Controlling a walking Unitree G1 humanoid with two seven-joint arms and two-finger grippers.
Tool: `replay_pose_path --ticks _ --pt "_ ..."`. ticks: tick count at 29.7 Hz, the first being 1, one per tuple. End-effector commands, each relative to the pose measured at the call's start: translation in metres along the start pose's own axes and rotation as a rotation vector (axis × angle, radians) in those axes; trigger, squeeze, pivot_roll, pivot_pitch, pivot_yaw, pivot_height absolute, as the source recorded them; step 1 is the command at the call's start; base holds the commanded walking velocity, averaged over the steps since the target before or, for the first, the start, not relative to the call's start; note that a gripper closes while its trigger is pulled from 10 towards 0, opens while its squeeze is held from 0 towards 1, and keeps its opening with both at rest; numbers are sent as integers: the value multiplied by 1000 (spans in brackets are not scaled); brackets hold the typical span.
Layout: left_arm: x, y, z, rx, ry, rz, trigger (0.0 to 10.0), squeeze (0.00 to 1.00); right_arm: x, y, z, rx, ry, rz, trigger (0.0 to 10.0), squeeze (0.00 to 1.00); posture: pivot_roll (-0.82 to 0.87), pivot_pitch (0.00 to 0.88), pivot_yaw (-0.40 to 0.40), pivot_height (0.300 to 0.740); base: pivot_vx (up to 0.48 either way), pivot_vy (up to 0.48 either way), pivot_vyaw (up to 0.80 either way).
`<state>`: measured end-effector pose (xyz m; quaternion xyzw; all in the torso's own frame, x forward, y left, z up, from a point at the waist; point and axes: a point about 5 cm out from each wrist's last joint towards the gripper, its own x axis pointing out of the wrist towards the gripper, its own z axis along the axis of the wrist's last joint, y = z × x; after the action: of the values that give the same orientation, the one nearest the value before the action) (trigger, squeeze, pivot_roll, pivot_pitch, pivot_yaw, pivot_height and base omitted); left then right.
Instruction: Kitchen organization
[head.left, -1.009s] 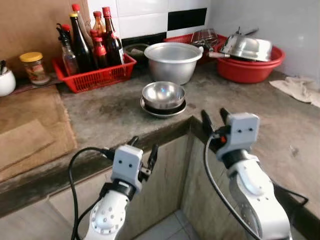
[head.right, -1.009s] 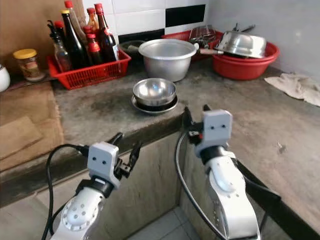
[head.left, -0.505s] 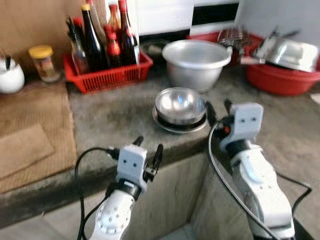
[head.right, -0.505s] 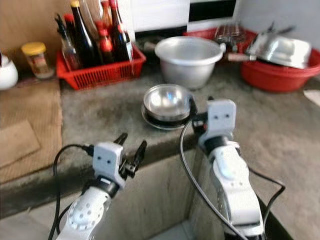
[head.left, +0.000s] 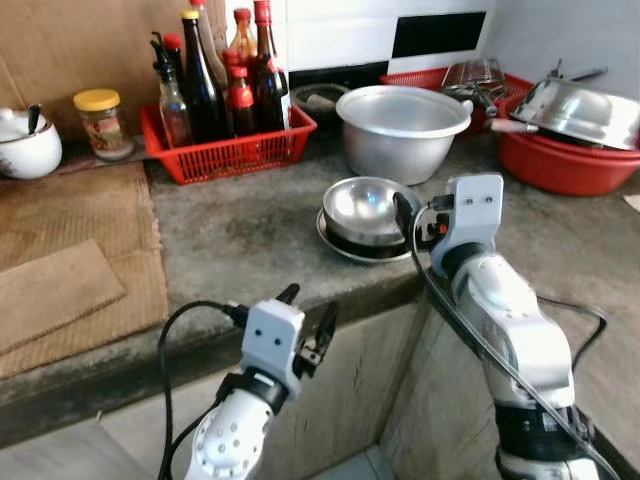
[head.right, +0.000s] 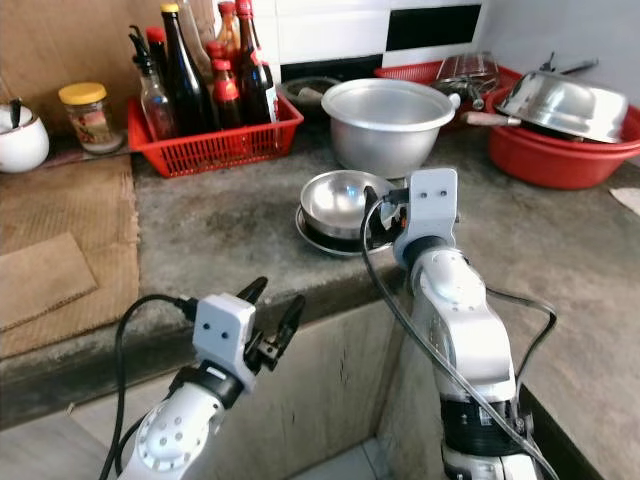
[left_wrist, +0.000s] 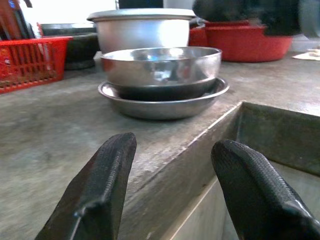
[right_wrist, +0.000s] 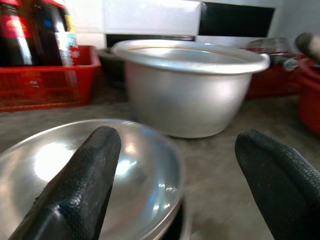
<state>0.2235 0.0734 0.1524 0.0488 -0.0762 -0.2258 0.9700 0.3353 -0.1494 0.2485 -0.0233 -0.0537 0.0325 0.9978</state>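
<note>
A shiny steel bowl (head.left: 358, 203) sits nested in a dark bowl on a steel plate (head.left: 340, 238), near the front edge of the grey stone counter (head.left: 235, 235). My right gripper (head.left: 412, 214) is open at the bowl's right rim. In the right wrist view one finger (right_wrist: 85, 185) reaches over the bowl (right_wrist: 142, 165) and the other stands off to its side. My left gripper (head.left: 310, 303) is open and holds nothing. It hangs low in front of the counter's edge and points toward the bowl stack (left_wrist: 160, 67).
A big aluminium pot (head.left: 403, 135) stands just behind the bowls. A red basket of bottles (head.left: 230, 150) is at the back left, with a jar (head.left: 100, 125) and a white bowl (head.left: 30, 150) beside it. A red basin (head.left: 560, 160) holding steel cookware stands at the back right. A brown mat (head.left: 70, 270) lies on the left.
The camera has shifted. My right gripper has moved forward from the counter's edge to the steel bowl's rim. The left gripper has stayed open, low before the counter.
</note>
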Motion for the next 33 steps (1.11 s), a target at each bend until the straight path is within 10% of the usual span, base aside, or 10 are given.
replay_pose_path --ticks 1,6,7,8,9,12,13,14,33 --pt "1 -1 4 -9 -15 -3 10000 0 6 -5 0 -18 39 -52 10000 0 158 82 -50 740 0 0 0" --pt "0 0 3 -4 -12 4 10000 0 18 -10 15 23 84 -2 10000 0 161 82 -55 740 0 0 0" --pt "0 -1 3 -4 -10 3 10000 0 21 -11 16 17 107 0 10000 255 161 80 -55 740 0 0 0" --pt "0 -1 3 -5 -10 4 10000 0 22 -12 16 16 113 -2 10000 255 161 80 -55 740 0 0 0" --pt "0 -1 3 -5 -10 3 10000 0 24 -12 15 21 129 4 10000 1000 160 80 -55 740 0 0 0" --pt "0 -3 2 -7 -7 -3 10000 0 29 -7 15 8 185 49 10000 1000 161 75 -57 740 0 0 0" --pt "0 -3 1 -7 -6 -4 10000 0 30 -6 15 0 206 56 10000 118 161 75 -57 740 0 0 0" --pt "0 -3 1 -4 -5 -5 10000 0 32 -5 15 7 240 69 10000 0 161 74 -59 740 0 0 0" --pt "0 0 0 1 8 20 10000 0 55 -2 17 133 535 197 10000 0 169 82 -69 740 0 0 0"
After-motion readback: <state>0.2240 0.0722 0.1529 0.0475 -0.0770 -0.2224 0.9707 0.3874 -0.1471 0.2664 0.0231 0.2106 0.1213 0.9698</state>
